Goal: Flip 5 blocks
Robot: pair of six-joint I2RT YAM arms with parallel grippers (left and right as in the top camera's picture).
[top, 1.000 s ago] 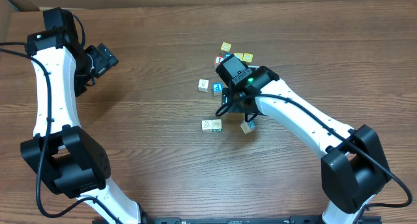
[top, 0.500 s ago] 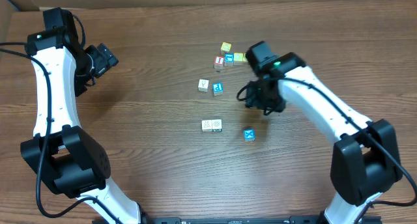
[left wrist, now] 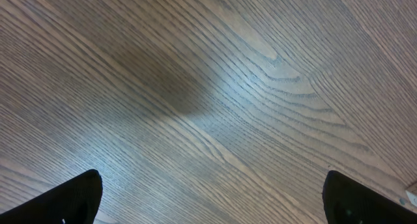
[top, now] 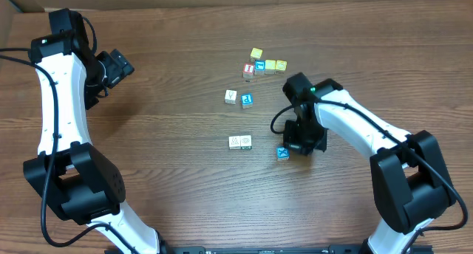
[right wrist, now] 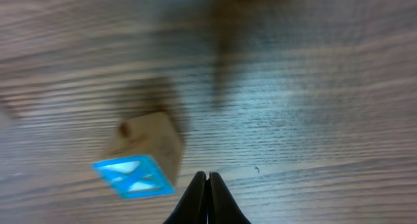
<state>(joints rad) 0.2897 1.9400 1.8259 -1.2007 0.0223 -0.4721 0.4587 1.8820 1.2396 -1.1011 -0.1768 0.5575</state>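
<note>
Several small wooden blocks lie on the brown table. One block with a blue top rests alone at the front right. My right gripper is just to its right, low over the table, shut on nothing, with its tips pressed together beside the block. A white-topped block and a blue-topped one sit mid-table, and two white pieces lie side by side nearer the front. My left gripper hovers far left, open over bare wood, with its fingertips wide apart.
A cluster at the back holds a red-topped cube, a blue cube and yellow cubes. A cardboard edge shows at the far left corner.
My right arm left the dropped block, swung off to the right and returned to it, its jaws closing. That block, tan-topped a second ago, now shows blue on top. The left arm has not moved.
</note>
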